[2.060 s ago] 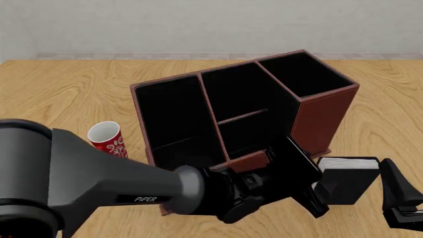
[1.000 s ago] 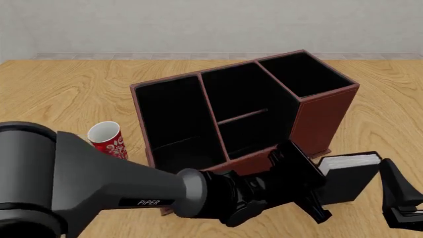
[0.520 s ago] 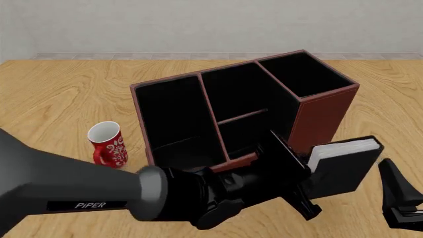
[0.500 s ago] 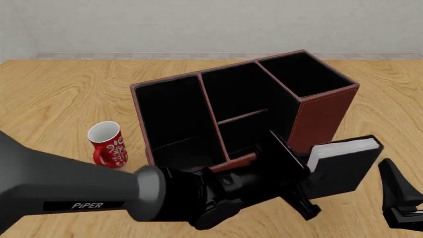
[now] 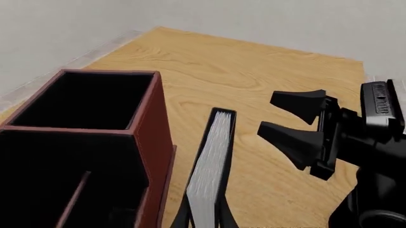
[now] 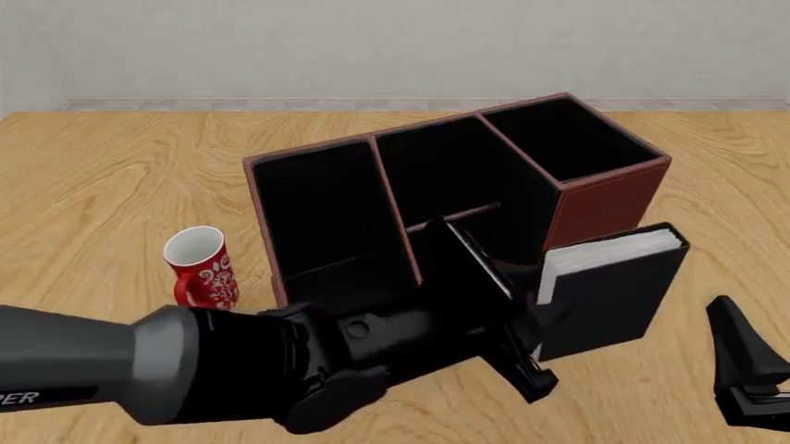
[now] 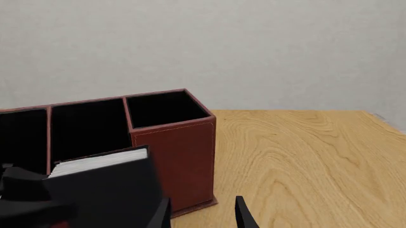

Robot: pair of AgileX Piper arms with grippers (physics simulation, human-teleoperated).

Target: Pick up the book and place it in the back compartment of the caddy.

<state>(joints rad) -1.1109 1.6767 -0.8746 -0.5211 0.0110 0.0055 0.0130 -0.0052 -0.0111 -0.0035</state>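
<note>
The black book [image 6: 613, 289] with white page edges hangs above the table, tilted, just in front of the caddy's tall right end. My left gripper [image 6: 547, 319] is shut on its lower near edge. In the left wrist view the book [image 5: 212, 166] is edge-on between the fingers [image 5: 182, 217]. The dark red-brown caddy [image 6: 611, 208] fills the middle of the table. Its back compartment [image 6: 435, 174] lies behind a thin cross divider in the middle column. My right gripper [image 6: 745, 370] waits open at the near right, holding nothing, with the book [image 7: 101, 185] and the caddy [image 7: 174, 142] ahead of it.
A red-and-white patterned mug [image 6: 200, 268] stands to the left of the caddy. My left arm's thick grey link [image 6: 87, 365] crosses the near left of the front view. The right gripper [image 5: 298, 128] also shows in the left wrist view, to the book's right.
My left gripper has raised the book off the table and carried it left, closer to the caddy. The right gripper has stayed where it was.
</note>
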